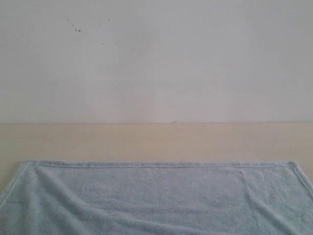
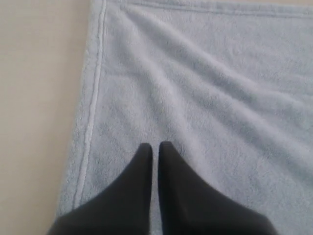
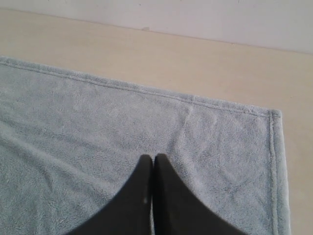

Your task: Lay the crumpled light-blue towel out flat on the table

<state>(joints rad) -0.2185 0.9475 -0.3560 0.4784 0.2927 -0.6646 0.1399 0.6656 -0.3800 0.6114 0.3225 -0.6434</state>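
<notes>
The towel (image 1: 161,196) is pale blue terry, soft and fuzzy, a rectangle edged by a stitched hem (image 1: 156,165) with squared corners. It lies on the counter (image 1: 146,142), a smooth, plain beige surface that meets a matt white wall (image 1: 156,58) with a few dark specks (image 1: 77,30). In the exterior view the towel covers the near part of the counter almost from side to side, and a bare strip of counter lies between its far hem and the wall. Both far corners show; the near part runs out of the frame. The cloth lies mostly open, with shallow ridges slanting across it.

The left fingers (image 2: 148,154), black and tapering to points, stand together with only a thin slit between them. Their tips are over the towel just inside its left side hem, back from the far left corner. The right fingers (image 3: 145,165), of the same shape, are pressed together over the cloth inside the far right corner. Creases run toward both pairs of tips; whether any pile is pinched cannot be told.

The far hem runs side to side, parallel with the wall, and the visible spread looks narrowest along that line
</notes>
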